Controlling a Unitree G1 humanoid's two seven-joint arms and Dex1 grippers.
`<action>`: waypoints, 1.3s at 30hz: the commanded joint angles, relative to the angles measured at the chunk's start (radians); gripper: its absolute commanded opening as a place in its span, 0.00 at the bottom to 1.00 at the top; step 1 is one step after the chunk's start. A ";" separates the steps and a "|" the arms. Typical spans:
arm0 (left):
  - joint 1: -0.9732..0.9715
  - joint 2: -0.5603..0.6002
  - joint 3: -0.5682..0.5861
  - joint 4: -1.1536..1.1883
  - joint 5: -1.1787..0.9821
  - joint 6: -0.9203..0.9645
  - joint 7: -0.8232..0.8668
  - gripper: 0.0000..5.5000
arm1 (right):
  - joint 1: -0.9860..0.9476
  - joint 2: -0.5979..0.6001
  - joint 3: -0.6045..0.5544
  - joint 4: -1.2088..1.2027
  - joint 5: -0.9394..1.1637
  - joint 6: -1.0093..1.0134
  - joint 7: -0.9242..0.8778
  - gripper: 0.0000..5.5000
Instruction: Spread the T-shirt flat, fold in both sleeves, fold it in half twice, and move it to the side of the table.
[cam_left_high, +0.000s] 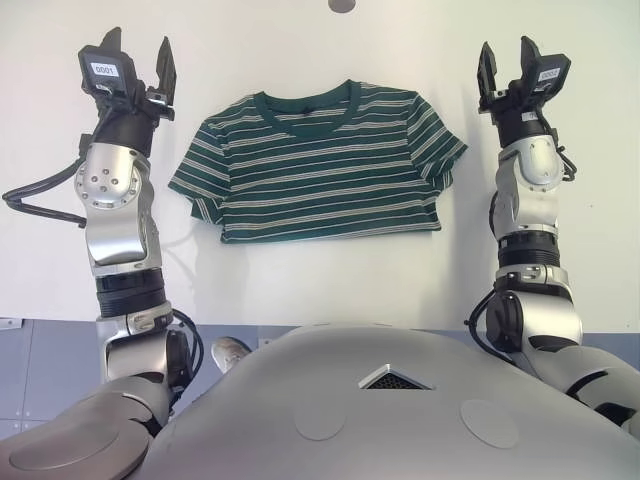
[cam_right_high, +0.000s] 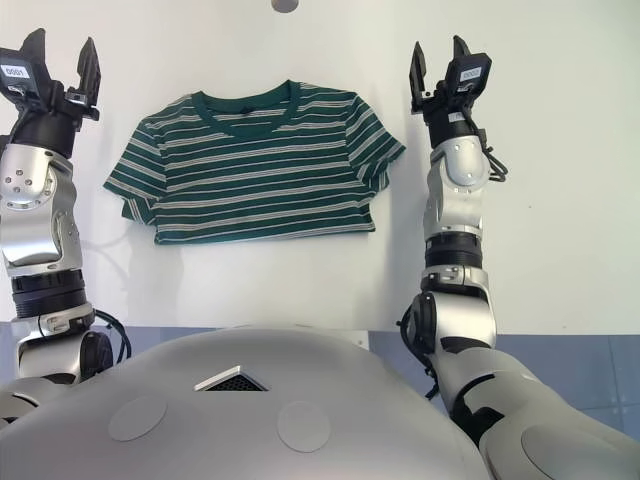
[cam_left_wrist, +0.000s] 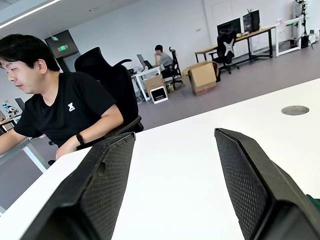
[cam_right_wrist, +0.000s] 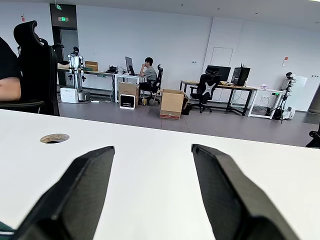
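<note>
A dark green T-shirt with white stripes (cam_left_high: 320, 165) lies on the white table (cam_left_high: 320, 280), collar at the far side, its lower part folded up so it looks short. Both short sleeves stick out sideways. My left gripper (cam_left_high: 135, 55) is raised above the table to the left of the shirt's left sleeve, open, nothing between its fingers (cam_left_wrist: 110, 190). My right gripper (cam_left_high: 508, 62) is raised to the right of the right sleeve, also open and empty, with its fingers (cam_right_wrist: 227, 200) spread over bare tabletop.
A round cable hole (cam_left_high: 341, 5) sits in the table beyond the collar. Bare white tabletop lies on both sides of the shirt and in front of it. The table's near edge (cam_left_high: 300, 322) runs just ahead of me.
</note>
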 joint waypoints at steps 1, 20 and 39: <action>-0.025 0.034 0.009 0.019 0.002 0.018 -0.021 0.53 | -0.045 -0.015 -0.012 0.022 0.017 0.014 0.016 0.52; -0.031 0.060 0.012 0.059 0.002 0.053 -0.058 0.53 | -0.088 -0.044 -0.001 0.067 0.030 0.062 0.095 0.52; -0.030 0.064 0.014 0.078 -0.040 0.079 -0.089 0.53 | -0.104 -0.055 0.007 0.077 0.031 0.106 0.146 0.52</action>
